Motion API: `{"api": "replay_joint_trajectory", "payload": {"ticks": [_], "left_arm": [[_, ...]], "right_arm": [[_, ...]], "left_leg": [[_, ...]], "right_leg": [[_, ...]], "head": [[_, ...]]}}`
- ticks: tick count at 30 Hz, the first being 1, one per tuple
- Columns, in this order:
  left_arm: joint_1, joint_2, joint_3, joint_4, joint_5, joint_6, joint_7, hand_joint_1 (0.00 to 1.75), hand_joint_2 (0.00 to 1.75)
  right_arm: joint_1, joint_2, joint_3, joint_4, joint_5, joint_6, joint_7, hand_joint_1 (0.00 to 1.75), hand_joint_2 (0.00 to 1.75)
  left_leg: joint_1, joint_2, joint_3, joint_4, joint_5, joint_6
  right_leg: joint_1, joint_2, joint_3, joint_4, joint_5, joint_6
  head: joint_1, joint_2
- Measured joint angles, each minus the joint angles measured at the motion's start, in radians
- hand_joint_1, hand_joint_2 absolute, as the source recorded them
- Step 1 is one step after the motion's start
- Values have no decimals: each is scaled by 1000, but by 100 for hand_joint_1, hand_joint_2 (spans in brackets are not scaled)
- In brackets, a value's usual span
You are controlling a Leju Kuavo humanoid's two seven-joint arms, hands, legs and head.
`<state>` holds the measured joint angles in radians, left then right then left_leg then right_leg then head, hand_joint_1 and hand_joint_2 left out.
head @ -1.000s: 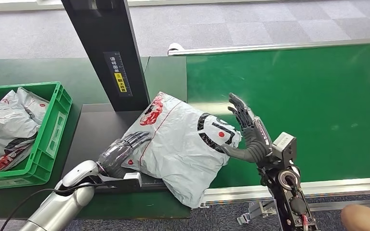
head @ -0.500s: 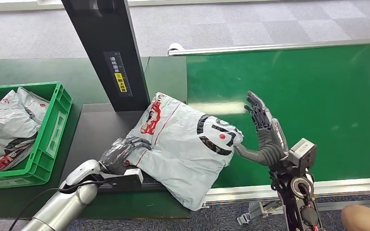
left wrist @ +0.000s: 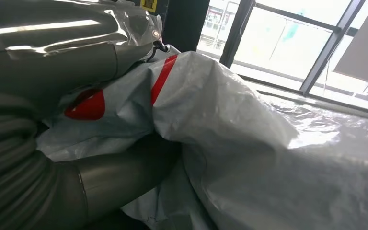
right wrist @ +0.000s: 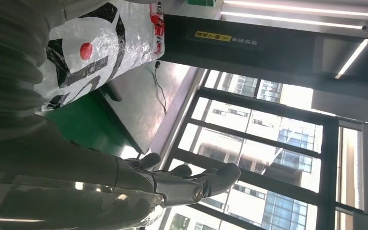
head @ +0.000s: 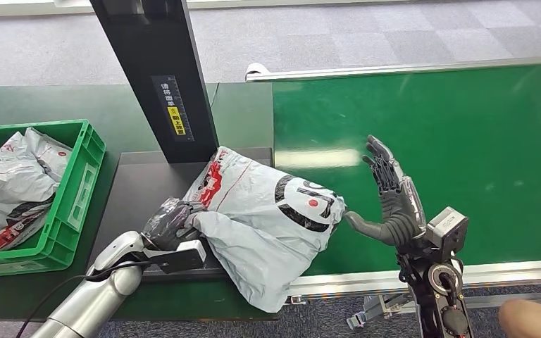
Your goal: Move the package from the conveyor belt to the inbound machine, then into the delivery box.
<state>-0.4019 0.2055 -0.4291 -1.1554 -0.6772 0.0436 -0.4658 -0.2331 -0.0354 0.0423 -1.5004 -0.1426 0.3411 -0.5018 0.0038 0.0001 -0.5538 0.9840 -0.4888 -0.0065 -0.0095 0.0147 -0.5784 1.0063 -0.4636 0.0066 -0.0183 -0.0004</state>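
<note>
Package: you have one grey package (head: 268,225) with red and black print, lying mostly on the dark platform (head: 137,193) of the inbound machine; its right end overlaps the green belt (head: 451,141) and its near corner hangs past the front edge.
Left robot hand: your left robot hand (head: 169,224) grips the package's left edge, with plastic bunched up in its fingers.
Right robot hand: your right robot hand (head: 389,201) is spread and holds nothing; it stands above the belt just beside the package's right end, thumb pointing at the package, and you cannot tell whether the thumb touches.
Counts: two robot hands, one crate (head: 77,190), and several grey bags (head: 10,186) in it, too heaped to count.
Left wrist view: it gives you the close grip, with the film (left wrist: 230,120) creased over a finger.
Right wrist view: it shows you the parted fingers (right wrist: 196,184) and the package's black print (right wrist: 91,45).
Around: the machine's black post (head: 158,77) rises right behind the package; the green crate stands to the platform's left.
</note>
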Motion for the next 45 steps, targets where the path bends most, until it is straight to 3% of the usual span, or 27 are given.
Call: {"api": "replay_joint_trajectory", "payload": {"ticks": [7, 13, 19, 24, 28, 38, 45], "left_arm": [[10, -8, 26, -38, 48, 72, -49, 175, 175], [32, 2, 63, -149, 10, 253, -86, 175, 175], [59, 75, 243, -381, -31, 445, -81, 175, 175], [83, 99, 455, -497, -129, 478, -78, 175, 175], [84, 101, 554, -510, -175, 489, -66, 175, 175], [84, 101, 616, -514, -205, 496, -55, 175, 175], [37, 138, 696, -407, -494, 549, 99, 175, 175]], "right_arm": [[15, 3, -19, -10, 0, -8, 3, 0, 175], [51, 4, -40, -27, -2, -31, -4, 0, 175], [102, 5, -79, -56, 6, -64, -13, 0, 175], [143, 12, -110, -79, 9, -69, -16, 0, 175], [161, 23, -123, -96, 14, -69, -17, 0, 175], [170, 36, -137, -111, 16, -69, -17, 0, 175], [189, 45, -154, -133, 27, -74, -13, 0, 175]], "left_leg": [[0, 0, 0, 0, 0, 0], [0, 0, -1, 0, 0, 0], [1, 0, -1, 0, 0, 0], [1, 0, -1, -1, 0, 0], [0, 0, -1, -1, 0, 0], [0, 0, -1, -1, 0, 0], [1, 0, -1, -1, 0, 0]], "right_leg": [[0, 0, 0, 0, 0, 0], [0, 0, 0, 0, 0, 0], [1, 0, -1, 0, 0, 0], [1, 0, -1, 0, -1, -1], [0, 0, 0, 0, -1, -1], [0, 0, -1, 0, -1, -1], [1, 0, -1, 0, -1, -1]], "head": [[0, 0], [0, 0], [0, 0], [0, 0], [0, 0], [0, 0], [0, 0]]}}
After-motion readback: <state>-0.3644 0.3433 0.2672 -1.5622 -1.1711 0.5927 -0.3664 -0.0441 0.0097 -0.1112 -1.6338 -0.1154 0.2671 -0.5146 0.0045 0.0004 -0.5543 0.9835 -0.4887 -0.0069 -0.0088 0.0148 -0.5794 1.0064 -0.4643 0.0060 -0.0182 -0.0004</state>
